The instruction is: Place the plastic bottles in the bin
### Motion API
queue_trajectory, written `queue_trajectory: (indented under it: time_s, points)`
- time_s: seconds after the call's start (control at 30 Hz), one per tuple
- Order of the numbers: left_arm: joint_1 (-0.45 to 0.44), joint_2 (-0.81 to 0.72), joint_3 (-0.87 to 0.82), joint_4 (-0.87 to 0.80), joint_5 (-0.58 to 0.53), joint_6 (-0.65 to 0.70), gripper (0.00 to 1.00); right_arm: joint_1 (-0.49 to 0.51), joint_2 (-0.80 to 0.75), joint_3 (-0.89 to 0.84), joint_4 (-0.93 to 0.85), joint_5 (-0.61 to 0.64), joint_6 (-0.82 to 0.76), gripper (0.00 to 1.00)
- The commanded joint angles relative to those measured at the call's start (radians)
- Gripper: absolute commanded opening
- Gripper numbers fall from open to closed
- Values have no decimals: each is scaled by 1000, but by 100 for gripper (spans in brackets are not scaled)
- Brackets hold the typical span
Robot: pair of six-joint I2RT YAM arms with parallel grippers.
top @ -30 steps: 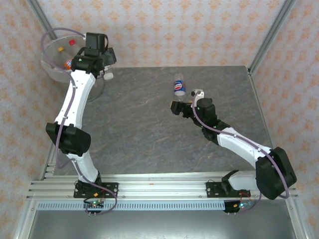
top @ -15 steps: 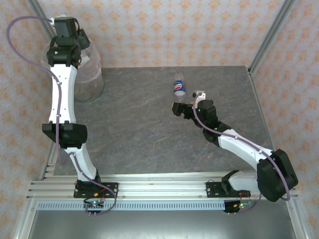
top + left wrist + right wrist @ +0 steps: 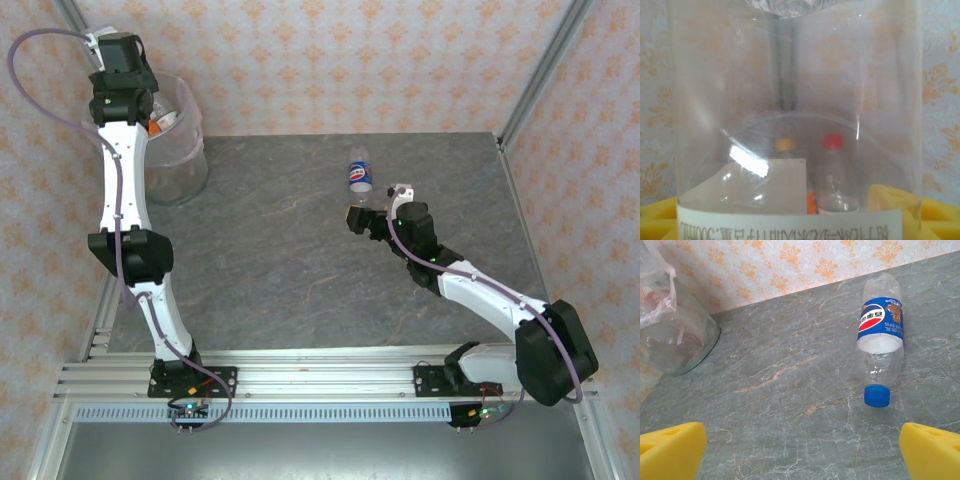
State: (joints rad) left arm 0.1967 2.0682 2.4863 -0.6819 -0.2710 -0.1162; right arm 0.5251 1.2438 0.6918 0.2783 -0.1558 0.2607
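Just above the right end effector (image 3: 374,203), upper centre: blue-label bottle (image 3: 360,175).
Cap toward the wide-open jaws, long axis pointing away.

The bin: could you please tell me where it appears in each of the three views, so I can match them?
Top external: bin at the upper left, in front of the wallpaper.
Right wrist: bin at the left edge, below the wallpaper.
Left wrist: bin is probably the curved rim at lower centre, blurred behind the held bottle.
Shared landmark: the orange-patterned wallpaper.
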Motion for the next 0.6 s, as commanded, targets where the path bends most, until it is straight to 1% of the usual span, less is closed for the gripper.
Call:
queue_trajectory:
  time_s: [0.0,0.17,0.27,0.33,0.47,0.57]
  points:
    - [8,45,63,125,-80,77,53,3,-23,-9,26,20,14,99]
    - [14,146,174,138,-139,149,53,3,-24,-15,30,23,27,99]
    - [17,178,187,168,-203,173,53,3,-26,-21,29,30,29,99]
    - [27,189,186,171,-205,167,54,4,-25,-24,30,36,30,99]
    - [40,208,170,158,-167,164,56,3,-14,-24,33,38,32,99]
    - [41,232,172,135,-205,157,57,4,-7,-17,33,33,30,99]
